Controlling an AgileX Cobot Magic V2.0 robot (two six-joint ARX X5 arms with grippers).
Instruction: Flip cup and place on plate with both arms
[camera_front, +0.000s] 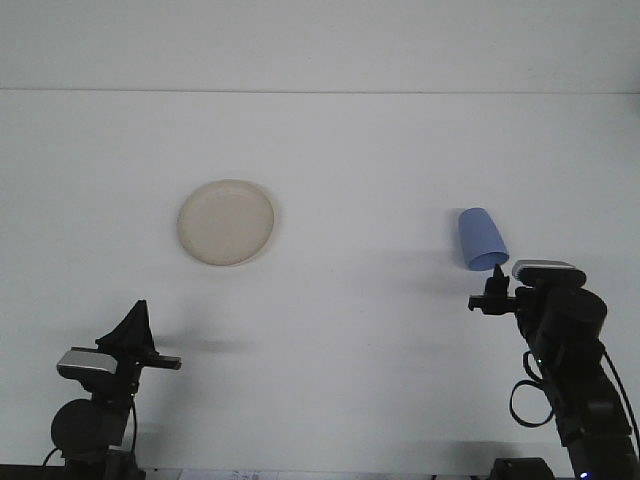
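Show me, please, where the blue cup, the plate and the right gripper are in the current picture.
blue cup (481, 240): front view, on the middle of its side wall.
plate (226, 222): front view, on its bare centre.
right gripper (496, 284): front view, at its fingertips below the cup.
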